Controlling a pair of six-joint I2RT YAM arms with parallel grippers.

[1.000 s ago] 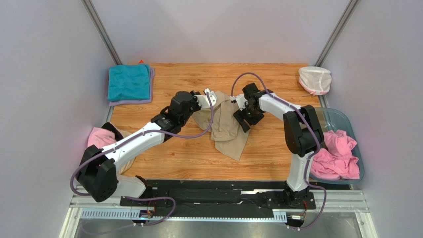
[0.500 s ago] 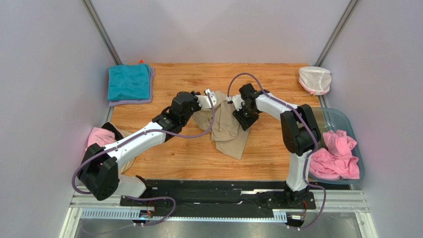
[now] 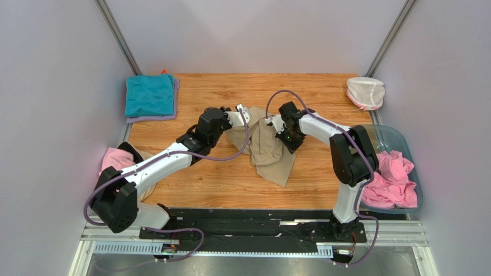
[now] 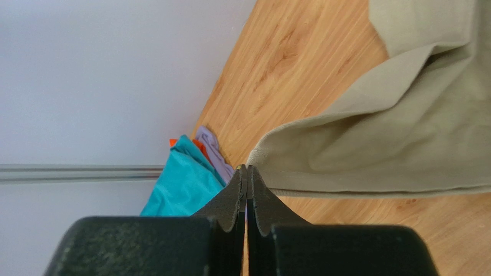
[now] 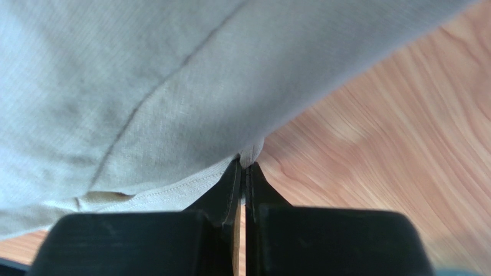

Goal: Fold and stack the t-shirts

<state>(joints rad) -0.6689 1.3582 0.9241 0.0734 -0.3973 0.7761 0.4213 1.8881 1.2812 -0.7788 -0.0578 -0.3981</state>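
From above, the tan t-shirt [image 3: 269, 152] lay bunched on the desk [image 3: 219, 184], seemingly mid-spreading. Left wrist: the left gripper [image 4: 246, 169] pinched its edge. Right wrist: the right gripper [image 5: 246, 164] clamped its hem; drawing it taut seemed next

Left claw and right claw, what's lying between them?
The tan t-shirt, bunched, spans from left claw to right claw; the top external view shows it.
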